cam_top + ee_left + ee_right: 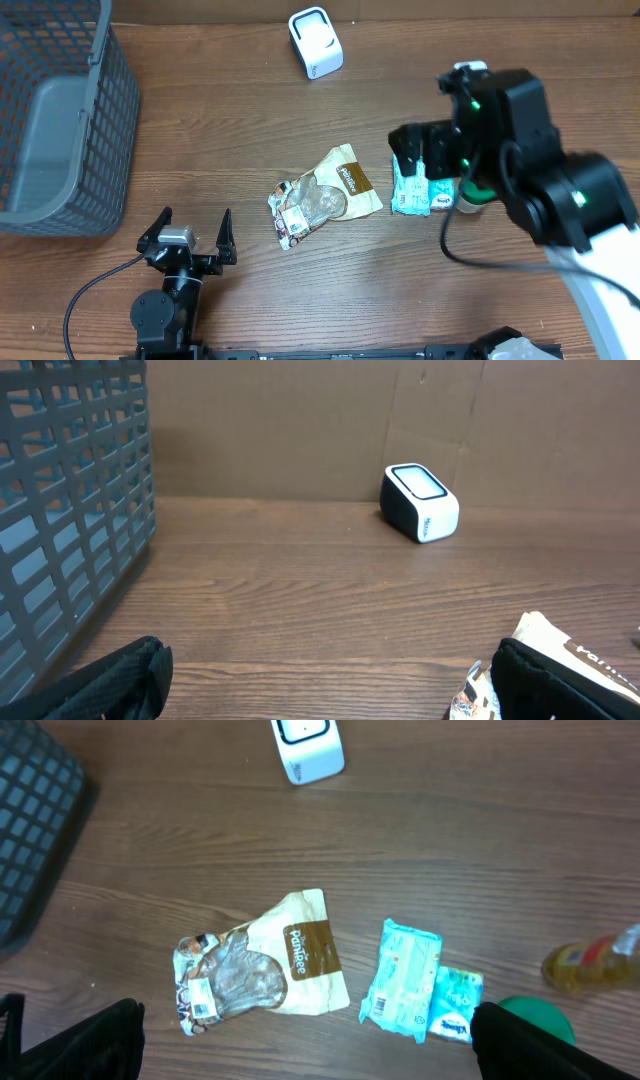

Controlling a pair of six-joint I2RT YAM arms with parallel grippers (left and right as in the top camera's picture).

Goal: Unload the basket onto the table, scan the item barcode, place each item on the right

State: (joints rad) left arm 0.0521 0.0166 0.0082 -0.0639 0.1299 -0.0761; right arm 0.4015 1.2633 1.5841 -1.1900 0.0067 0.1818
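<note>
The white barcode scanner (315, 42) stands at the back of the table, also visible as the scanner (420, 503) and the scanner (308, 748). A brown and clear snack bag (325, 195) lies mid-table; a white barcode label shows on the bag (260, 965) near its left end. Right of it lie a teal wipes pack (402, 975) and a small tissue pack (456, 1005). My left gripper (195, 222) rests open near the front edge, left of the bag, holding nothing. My right gripper (310, 1050) hovers open high above the items, and its arm (510, 130) covers the table's right side.
A grey mesh basket (60, 110) fills the back left corner. A green round object (540, 1020) and a yellowish bottle (590, 960) sit right of the tissue pack. A brown wall (300, 420) stands behind the scanner.
</note>
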